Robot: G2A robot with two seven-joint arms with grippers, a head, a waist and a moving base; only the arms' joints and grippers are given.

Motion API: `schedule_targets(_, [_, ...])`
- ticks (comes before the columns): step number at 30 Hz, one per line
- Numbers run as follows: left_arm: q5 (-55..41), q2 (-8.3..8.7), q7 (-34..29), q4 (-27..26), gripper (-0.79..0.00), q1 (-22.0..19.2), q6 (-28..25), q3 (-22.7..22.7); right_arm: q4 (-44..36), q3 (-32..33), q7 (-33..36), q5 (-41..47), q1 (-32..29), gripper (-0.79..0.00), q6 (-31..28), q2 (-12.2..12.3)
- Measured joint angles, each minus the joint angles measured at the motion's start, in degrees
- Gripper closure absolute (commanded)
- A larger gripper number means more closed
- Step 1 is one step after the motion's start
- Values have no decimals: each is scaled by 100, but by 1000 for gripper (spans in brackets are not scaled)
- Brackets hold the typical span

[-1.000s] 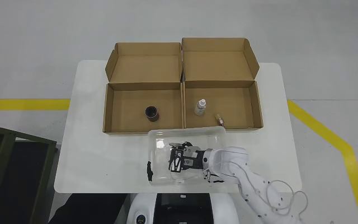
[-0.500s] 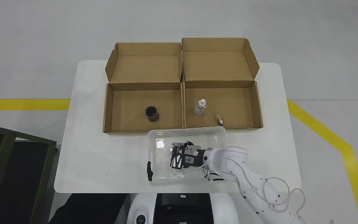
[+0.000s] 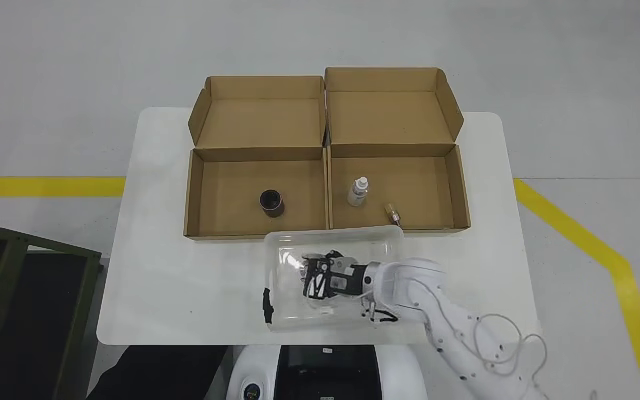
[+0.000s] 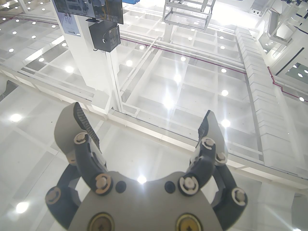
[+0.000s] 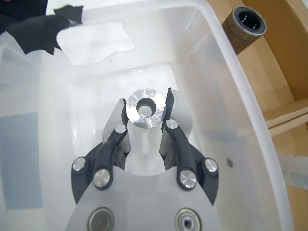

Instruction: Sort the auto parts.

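Right tool (image 5: 146, 97) crept toward boxes (image 3: 230, 195), clenched on bushing (image 5: 156, 117), bore facing wrist camera, left tool (image 4: 143, 111) still open

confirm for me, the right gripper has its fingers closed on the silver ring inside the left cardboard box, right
Not quite. The right gripper does have its fingers closed on the silver ring, but inside the clear plastic bin, not the left cardboard box. The right wrist view shows this. That box holds only a dark cylinder.

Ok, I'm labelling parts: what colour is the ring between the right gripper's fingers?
The ring is shiny silver metal, clearest in the right wrist view.
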Motion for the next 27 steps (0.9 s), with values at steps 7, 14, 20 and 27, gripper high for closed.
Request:
schedule_targets(7, [0,0,0,0,-785,0,0,0,-592,194,-73,465,-138,0,-80,48])
schedule_targets(14, [0,0,0,0,-785,0,0,0,-1366,389,-252,910,-304,0,90,82])
schedule_targets(20, [0,0,0,0,-785,0,0,0,-1728,455,-537,1281,-300,0,346,72])
schedule_targets(27, [0,0,0,0,-785,0,0,0,-2175,640,-849,1525,-215,0,669,64])
